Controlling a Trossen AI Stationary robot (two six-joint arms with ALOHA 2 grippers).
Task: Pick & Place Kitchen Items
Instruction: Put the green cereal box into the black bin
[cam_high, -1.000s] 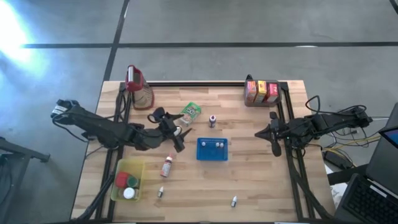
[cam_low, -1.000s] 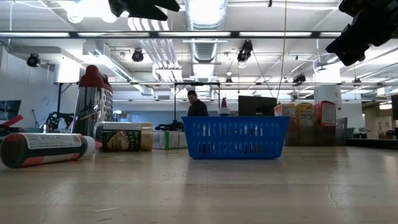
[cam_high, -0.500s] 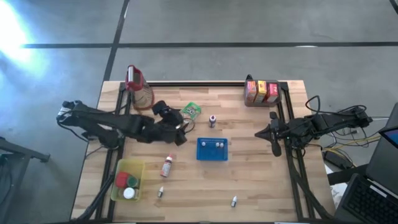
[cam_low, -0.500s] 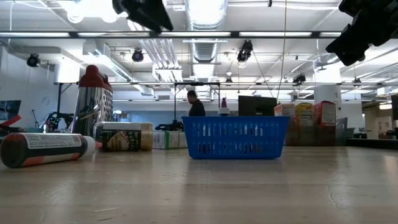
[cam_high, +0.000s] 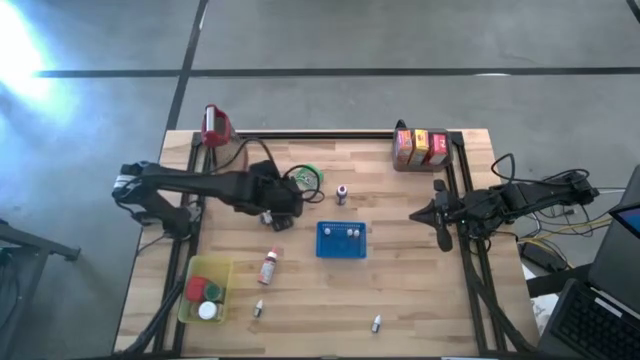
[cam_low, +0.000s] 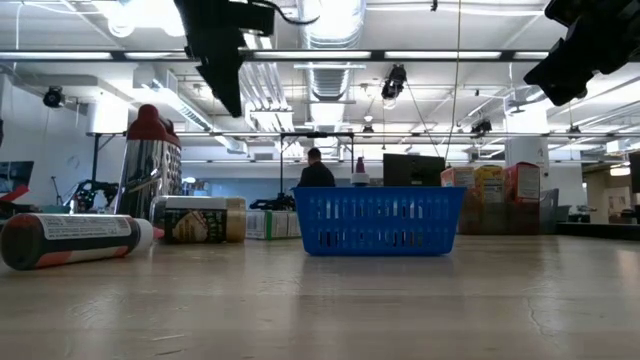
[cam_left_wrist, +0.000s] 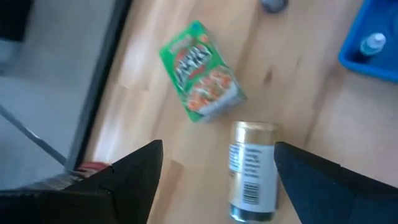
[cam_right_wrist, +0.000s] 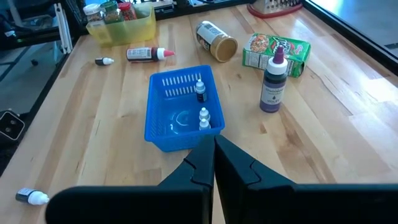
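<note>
My left gripper (cam_high: 279, 208) hangs open, well above the table, pointing steeply down. Its fingers (cam_left_wrist: 138, 177) stand apart over a gold tin (cam_left_wrist: 254, 172) that lies on its side, touching nothing. A green packet (cam_left_wrist: 199, 79) lies flat just beyond the tin. The blue tray (cam_high: 341, 240) holds tiny white-capped bottles (cam_right_wrist: 201, 104). A purple bottle (cam_right_wrist: 272, 84) stands upright near the packet. A red bottle (cam_high: 268, 267) lies on its side. My right gripper (cam_right_wrist: 213, 152) is shut and waits high at the table's right edge.
A yellow bin (cam_high: 205, 290) with lids sits near the left front. Two tiny bottles (cam_high: 258, 310) (cam_high: 377, 322) lie near the front edge. Cartons (cam_high: 420, 147) stand at the far right corner, and a red-topped grater (cam_high: 215, 125) at the far left.
My left gripper has swung a little toward the table's far edge and tipped from nearly level to pointing steeply down over the gold tin. It has stayed open. Nothing on the table has moved.
</note>
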